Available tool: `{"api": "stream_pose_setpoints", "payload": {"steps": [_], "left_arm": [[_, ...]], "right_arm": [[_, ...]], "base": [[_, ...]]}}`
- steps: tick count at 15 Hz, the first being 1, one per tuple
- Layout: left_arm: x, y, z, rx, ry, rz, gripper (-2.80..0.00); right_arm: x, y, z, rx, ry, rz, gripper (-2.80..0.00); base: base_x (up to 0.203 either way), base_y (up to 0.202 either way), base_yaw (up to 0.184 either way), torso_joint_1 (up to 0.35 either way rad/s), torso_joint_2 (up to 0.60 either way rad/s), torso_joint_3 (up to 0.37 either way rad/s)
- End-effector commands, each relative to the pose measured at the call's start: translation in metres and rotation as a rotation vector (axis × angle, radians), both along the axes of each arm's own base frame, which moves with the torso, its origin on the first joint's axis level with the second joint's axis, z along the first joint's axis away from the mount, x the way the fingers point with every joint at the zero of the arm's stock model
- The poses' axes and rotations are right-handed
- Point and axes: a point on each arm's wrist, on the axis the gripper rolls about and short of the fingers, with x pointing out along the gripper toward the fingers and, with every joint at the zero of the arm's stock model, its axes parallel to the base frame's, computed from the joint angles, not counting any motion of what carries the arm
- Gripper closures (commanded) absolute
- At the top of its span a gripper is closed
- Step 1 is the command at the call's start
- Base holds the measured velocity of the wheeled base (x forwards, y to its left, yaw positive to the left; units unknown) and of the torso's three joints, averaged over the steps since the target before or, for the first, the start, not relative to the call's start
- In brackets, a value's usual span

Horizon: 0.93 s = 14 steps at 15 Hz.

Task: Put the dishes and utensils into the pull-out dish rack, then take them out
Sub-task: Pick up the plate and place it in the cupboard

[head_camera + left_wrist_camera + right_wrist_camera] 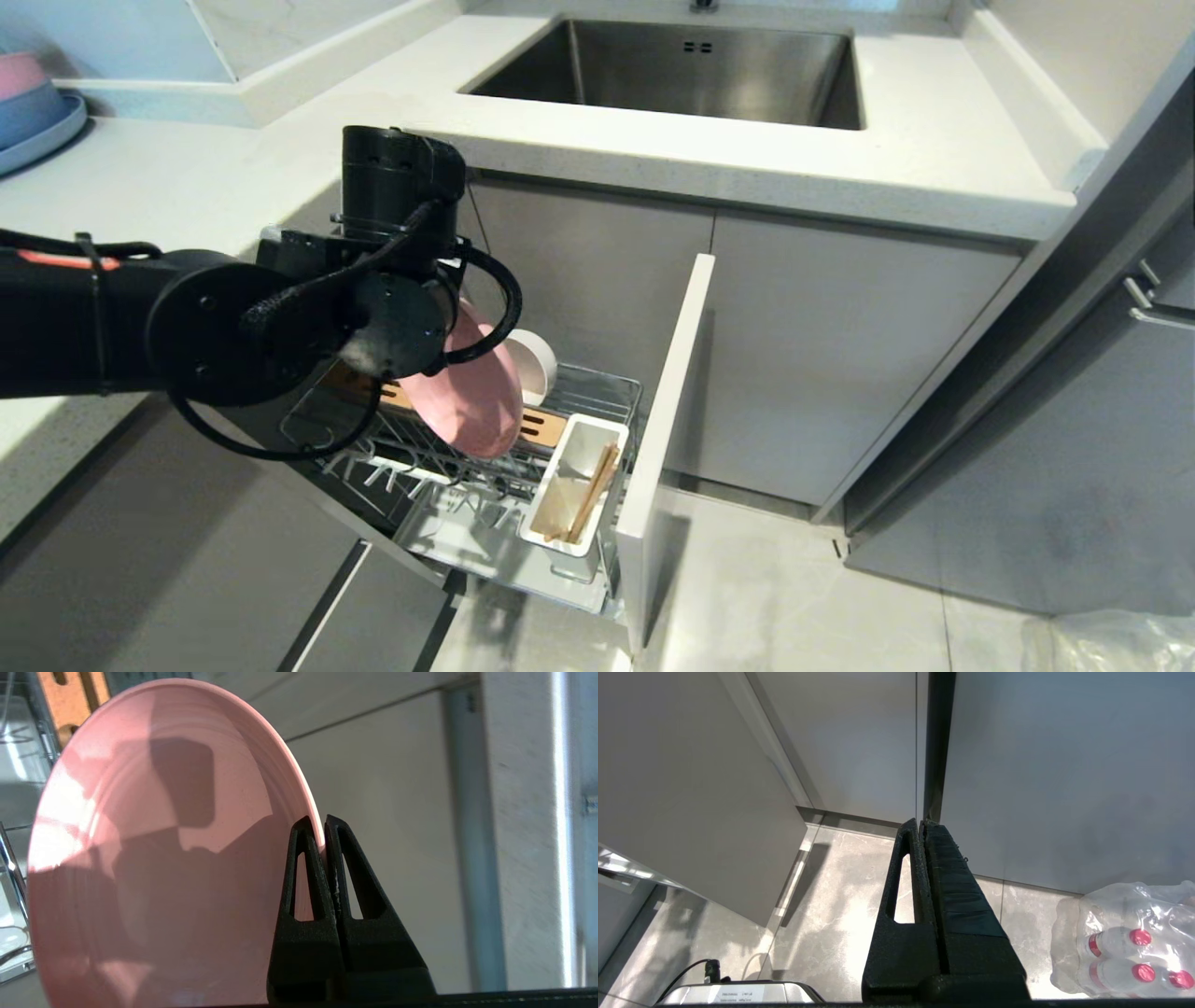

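You will find no legible text here; the white label (738,993) on the grey device below the right wrist is unreadable.

White speckled countertop (840,177) ran across upper half of head view. Steel sink (691,70) sat sunk at 12 o'clock. Grey cabinet doors (812,373) stood below counter. Pale marbled floor tiles (794,597) filled 5 to 6 o'clock. Stacked blue and pink dishes (33,103) rested on counter at 10 o'clock. Shrink-wrapped water bottles (1129,942) lay on floor, red caps showing. Light glared off tiles.
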Motion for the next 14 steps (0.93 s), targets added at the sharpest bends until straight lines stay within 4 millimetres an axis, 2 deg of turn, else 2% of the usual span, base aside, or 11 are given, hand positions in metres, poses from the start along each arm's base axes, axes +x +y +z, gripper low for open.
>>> {"api": "stream_pose_setpoints", "payload": {"steps": [1,8,14], "left_arm": [[0.004,0.0,-0.006,-0.004,0.009,0.014,0.0],[0.011,0.004,-0.021,-0.039,0.031,0.047,0.0],[0.011,0.004,-0.018,-0.083,-0.008,0.05,0.0]], "right_arm": [[0.0,0.0,0.0,0.0,0.002,0.0,0.0],[0.0,0.0,0.0,0.0,0.002,0.0,0.0],[0.0,0.0,0.0,0.0,0.002,0.0,0.0]], "base": [[0.0,0.0,0.0,0.0,0.0,0.0],[0.0,0.0,0.0,0.0,0.0,0.0],[0.0,0.0,0.0,0.0,0.0,0.0]]}}
